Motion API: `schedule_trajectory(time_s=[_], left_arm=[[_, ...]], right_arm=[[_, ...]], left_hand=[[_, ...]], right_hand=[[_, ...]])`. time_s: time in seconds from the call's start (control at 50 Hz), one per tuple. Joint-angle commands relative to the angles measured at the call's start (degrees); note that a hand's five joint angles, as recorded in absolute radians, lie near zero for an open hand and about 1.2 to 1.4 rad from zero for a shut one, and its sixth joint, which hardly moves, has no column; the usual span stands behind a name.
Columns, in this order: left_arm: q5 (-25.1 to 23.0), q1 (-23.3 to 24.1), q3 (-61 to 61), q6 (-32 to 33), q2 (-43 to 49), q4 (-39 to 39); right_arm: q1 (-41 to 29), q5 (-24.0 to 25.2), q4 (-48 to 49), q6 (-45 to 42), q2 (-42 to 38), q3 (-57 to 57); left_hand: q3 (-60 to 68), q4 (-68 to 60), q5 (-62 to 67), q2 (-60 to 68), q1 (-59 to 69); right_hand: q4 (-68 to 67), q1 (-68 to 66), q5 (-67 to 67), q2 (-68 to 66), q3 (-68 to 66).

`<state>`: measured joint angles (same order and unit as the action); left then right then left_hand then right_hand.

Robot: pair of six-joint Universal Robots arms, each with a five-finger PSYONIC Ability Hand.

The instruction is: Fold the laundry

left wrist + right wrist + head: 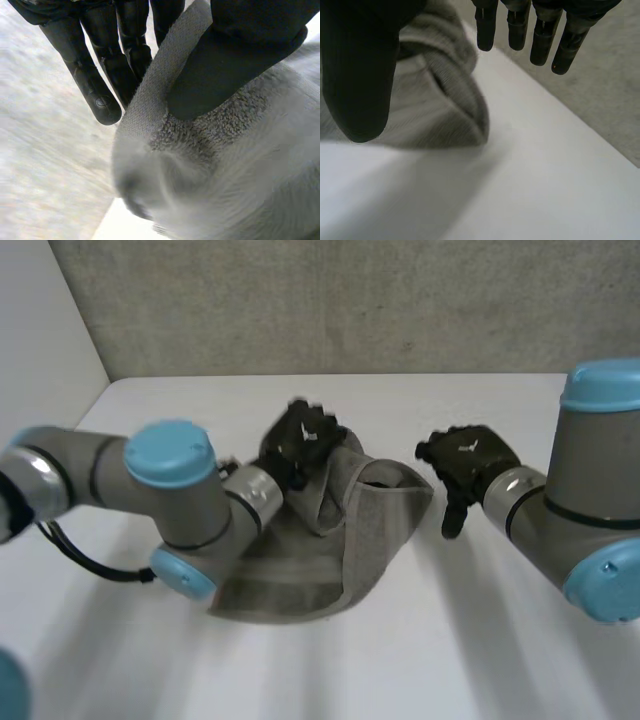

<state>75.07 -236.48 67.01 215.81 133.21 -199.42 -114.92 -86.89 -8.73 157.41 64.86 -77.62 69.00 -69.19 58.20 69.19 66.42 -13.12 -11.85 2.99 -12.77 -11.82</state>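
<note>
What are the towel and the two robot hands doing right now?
grey towel: rumpled on the table, one edge lifted.
left robot hand: shut, thumb and fingers pinching the towel's hemmed edge.
right robot hand: open, fingers straight, beside the towel, holding nothing.
white table: bearing the towel.

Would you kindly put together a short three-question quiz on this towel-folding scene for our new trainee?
1. True or false: the right hand grips the grey towel.
2. Where does the left hand pinch the towel? A) its middle B) its hemmed edge C) nowhere
3. Fill in: the towel lies crumpled on the white ____.
Key: 1 false, it is open beside the towel; 2 B; 3 table.
</note>
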Motion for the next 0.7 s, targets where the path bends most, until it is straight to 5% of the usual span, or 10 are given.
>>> schedule_trajectory(time_s=[0.02,0.24,0.5,0.54,0.58,0.6,0.62,0.7], left_arm=[[2.0,-0.5,4.3,1.1,-18.3,0.4],[1.8,-0.3,10.1,1.0,-37.2,1.1],[1.7,-0.7,13.1,1.1,-48.0,1.7],[1.7,-0.7,13.2,1.1,-48.7,1.7],[1.7,-1.7,13.3,1.1,-49.2,1.7],[1.7,-1.7,13.3,1.1,-49.2,1.7],[1.7,-2.3,13.3,1.1,-49.2,1.7],[1.6,-5.8,13.3,1.3,-48.2,1.2]], right_arm=[[1.8,3.5,-1.2,14.6,0.0,6.4],[2.3,13.8,-3.9,27.9,-8.0,16.3],[-0.8,13.5,-3.9,34.3,-22.0,22.4],[-1.0,12.6,-3.7,34.0,-23.0,22.8],[-1.1,9.7,-2.7,33.3,-23.7,23.3],[-1.1,9.7,-2.7,33.3,-23.7,23.3],[-1.1,8.8,-1.2,32.6,-23.5,23.9],[-0.3,8.1,6.9,25.9,-17.0,26.9]], left_hand=[[11.0,-10.8,11.8,10.8,13.6],[11.0,-10.8,11.8,10.8,13.6],[11.0,-10.8,11.8,10.8,13.6],[11.0,-10.8,11.8,10.8,13.6],[11.0,-10.8,11.8,10.8,13.6],[11.0,-10.8,11.8,10.8,13.6],[11.0,-10.8,11.8,10.8,13.6],[11.0,-10.8,11.8,10.8,13.6]], right_hand=[[3.1,1.9,-3.0,2.8,1.8],[3.1,1.9,-3.0,2.8,1.8],[3.1,1.9,-3.0,2.8,1.8],[-3.5,-4.8,3.6,-3.9,-4.8],[-51.8,-53.1,52.0,-52.2,-53.1],[-52.1,-53.4,52.3,-52.5,-53.4],[-66.7,-68.0,66.9,-67.1,-68.0],[-66.9,-68.1,67.0,-67.2,-68.2]])
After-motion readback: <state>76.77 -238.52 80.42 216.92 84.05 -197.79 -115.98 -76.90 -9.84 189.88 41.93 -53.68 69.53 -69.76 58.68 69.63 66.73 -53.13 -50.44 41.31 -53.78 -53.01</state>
